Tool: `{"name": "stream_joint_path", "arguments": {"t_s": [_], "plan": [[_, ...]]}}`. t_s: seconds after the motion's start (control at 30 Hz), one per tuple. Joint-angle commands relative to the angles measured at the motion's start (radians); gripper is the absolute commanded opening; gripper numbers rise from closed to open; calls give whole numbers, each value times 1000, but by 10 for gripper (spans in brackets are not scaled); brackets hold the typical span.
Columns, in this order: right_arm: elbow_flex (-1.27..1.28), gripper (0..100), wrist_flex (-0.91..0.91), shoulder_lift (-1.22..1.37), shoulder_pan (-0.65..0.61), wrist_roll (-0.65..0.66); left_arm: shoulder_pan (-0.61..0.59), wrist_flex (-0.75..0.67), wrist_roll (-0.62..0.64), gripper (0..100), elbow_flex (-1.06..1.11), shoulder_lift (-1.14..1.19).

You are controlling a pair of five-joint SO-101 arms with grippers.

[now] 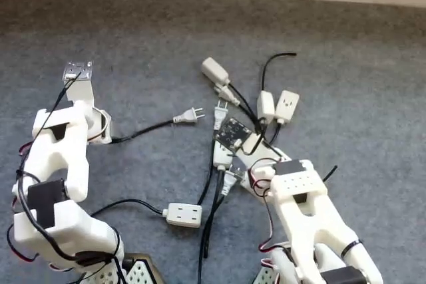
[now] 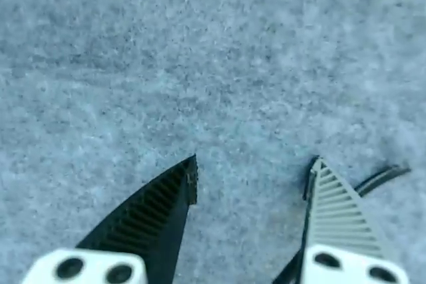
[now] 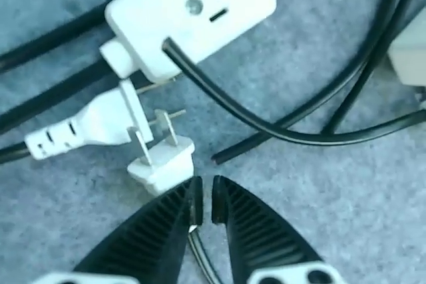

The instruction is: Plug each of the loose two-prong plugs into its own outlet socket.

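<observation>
**Grasp stage of one insertion.** The right hand has its fingers drawn almost together, just over the rear of a white two-prong plug but not yet gripping it. The plug lies on the grey carpet just beside the white outlet socket. Its prongs point toward the socket but are skewed off the slots. A second plug lies between the first plug and the socket, touching the first. A black cable runs out from the socket's near edge.

The left hand, fingers apart and holding nothing, hangs over bare carpet well apart from the socket.

Judged next move: grip the plug, lift it clear of the second plug, square its prongs to the slots and push straight in. The socket lies loose, so it probably needs bracing by the left hand.
</observation>
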Motion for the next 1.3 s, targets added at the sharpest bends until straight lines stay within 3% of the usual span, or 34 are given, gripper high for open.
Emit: {"name": "stream_joint_path", "arguments": {"t_s": [0.0, 0.23, 0.47, 0.6, 0.8, 1.27], "plan": [[45, 63, 2, -25, 25, 35, 2, 2, 6, 259, -24, 4], [54, 65, 206, -337, 41, 38, 18, 0, 6, 259, -25, 5], [61, 176, 389, -562, -59, 37, 18, 0, 5, 259, -24, 7], [73, 177, 374, -519, -101, 40, 18, 0, 5, 259, -19, 7], [124, 177, 209, -392, -108, 35, 18, 0, 5, 259, -19, 7], [116, 177, 38, -180, -27, 41, 18, 0, 5, 259, -19, 7]]}}
